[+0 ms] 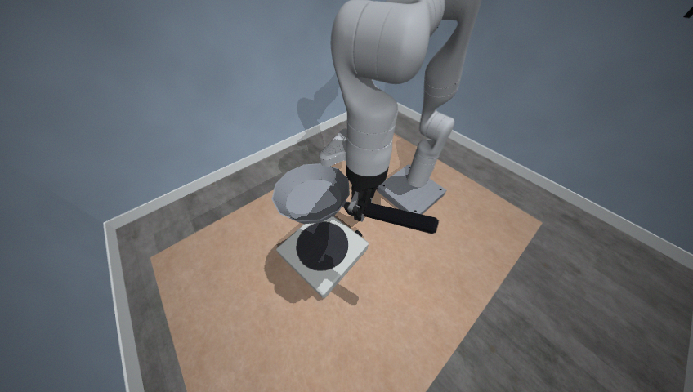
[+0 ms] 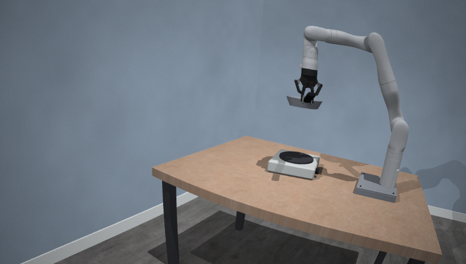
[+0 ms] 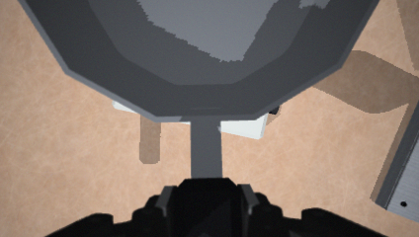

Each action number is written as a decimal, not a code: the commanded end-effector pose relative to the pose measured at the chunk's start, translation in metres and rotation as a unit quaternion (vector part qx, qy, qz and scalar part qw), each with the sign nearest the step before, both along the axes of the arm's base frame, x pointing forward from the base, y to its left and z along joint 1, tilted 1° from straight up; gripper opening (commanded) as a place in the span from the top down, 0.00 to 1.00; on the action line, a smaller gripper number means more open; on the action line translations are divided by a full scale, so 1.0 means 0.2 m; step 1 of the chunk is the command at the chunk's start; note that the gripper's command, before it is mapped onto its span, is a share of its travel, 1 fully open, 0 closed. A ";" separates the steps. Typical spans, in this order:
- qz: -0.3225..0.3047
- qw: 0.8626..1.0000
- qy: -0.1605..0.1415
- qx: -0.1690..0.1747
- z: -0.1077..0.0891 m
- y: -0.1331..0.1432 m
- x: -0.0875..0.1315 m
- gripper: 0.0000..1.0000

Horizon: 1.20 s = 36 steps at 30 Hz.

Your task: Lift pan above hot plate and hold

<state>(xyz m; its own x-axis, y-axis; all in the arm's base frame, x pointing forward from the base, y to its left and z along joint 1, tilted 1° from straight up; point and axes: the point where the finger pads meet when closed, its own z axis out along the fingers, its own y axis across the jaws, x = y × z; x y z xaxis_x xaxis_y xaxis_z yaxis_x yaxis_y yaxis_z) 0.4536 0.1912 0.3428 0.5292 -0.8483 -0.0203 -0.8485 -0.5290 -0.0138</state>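
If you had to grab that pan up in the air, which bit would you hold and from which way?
Hold the pan by its long black handle, close to the bowl, coming straight down from above. The handle is a narrow straight bar sticking out sideways, so the claw fits around it; the bowl is too wide. That is how the claw holds it now, high above the hot plate.

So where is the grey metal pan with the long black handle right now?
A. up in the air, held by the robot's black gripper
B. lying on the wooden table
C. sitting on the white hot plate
A: the grey pan hangs high above the white hot plate, with the black gripper shut on its handle.
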 end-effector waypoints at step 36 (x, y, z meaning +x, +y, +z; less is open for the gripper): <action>0.000 1.000 -0.002 0.001 0.03 0.00 0.00 1.00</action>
